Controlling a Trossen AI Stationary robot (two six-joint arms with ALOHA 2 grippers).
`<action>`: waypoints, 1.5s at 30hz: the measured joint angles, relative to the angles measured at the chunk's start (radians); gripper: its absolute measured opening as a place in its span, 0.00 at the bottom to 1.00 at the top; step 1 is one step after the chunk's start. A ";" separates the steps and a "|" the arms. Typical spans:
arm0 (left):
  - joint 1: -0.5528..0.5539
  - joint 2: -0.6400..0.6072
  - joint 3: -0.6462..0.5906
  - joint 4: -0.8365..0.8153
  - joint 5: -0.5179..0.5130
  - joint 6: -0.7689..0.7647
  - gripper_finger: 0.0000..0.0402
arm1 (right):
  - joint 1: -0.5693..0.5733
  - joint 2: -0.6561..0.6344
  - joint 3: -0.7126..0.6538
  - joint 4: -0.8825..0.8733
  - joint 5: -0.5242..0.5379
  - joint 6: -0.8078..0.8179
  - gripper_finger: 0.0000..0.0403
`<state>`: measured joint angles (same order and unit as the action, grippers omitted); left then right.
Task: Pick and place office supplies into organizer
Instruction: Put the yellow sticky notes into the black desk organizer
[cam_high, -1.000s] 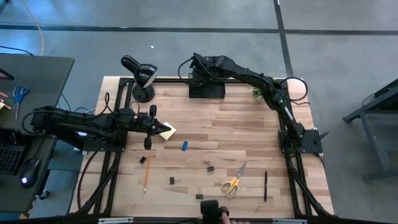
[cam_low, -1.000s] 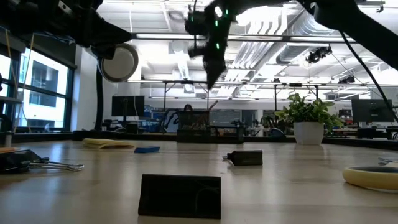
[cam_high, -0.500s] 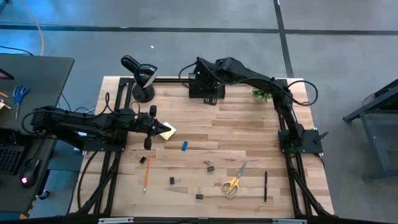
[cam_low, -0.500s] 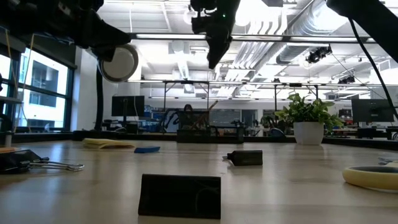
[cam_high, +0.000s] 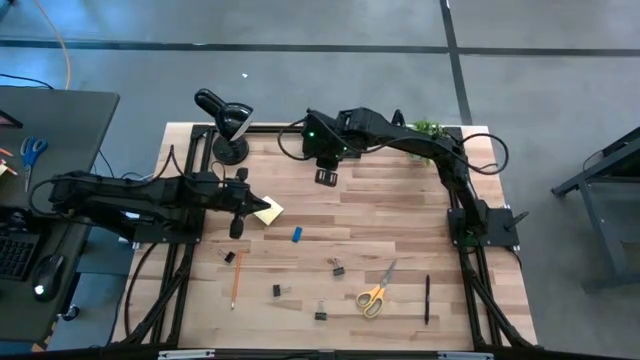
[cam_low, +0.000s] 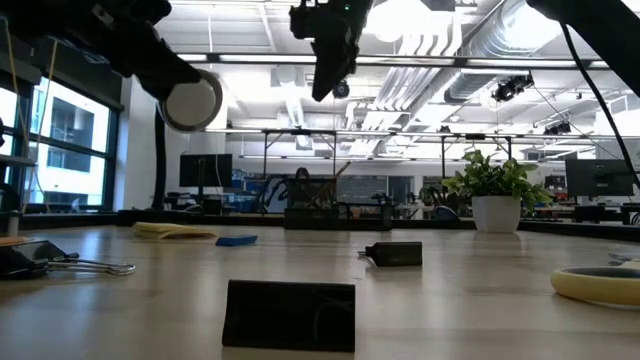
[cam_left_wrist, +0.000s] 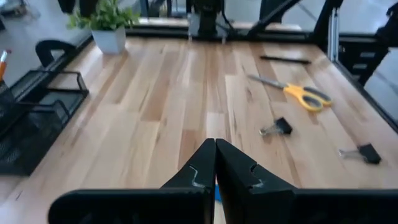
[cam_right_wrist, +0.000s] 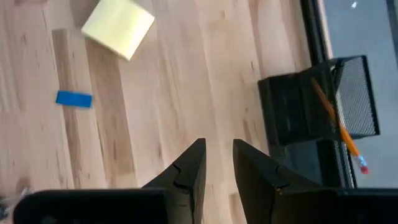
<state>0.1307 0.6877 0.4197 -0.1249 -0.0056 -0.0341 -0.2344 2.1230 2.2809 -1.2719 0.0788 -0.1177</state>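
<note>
no legible writing on organizer (cam_right_wrist: 317, 102)

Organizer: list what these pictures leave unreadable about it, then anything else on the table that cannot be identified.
- High view: the organizer is almost wholly hidden under the right arm.
- Right wrist view: one orange pencil leans in it; the rest of its inside is too dark to read, and the pencil's tip is hidden inside.
- Low view: the dark block in front is blurred; what it is cannot be told.
</note>
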 joint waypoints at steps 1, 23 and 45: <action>0.000 -0.002 0.005 -0.025 0.011 -0.001 0.00 | 0.000 -0.008 -0.032 0.029 0.000 0.011 0.17; 0.000 -0.002 0.007 0.001 0.035 -0.024 0.00 | 0.175 -0.593 -1.443 1.201 -0.047 0.329 0.11; 0.000 0.365 0.007 -0.095 -0.287 -0.338 0.51 | 0.324 -0.591 -1.643 1.608 0.204 0.231 0.11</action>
<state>0.1307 1.0522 0.4271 -0.2195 -0.2930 -0.3719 0.0898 1.5322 0.6384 0.3365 0.2831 0.1133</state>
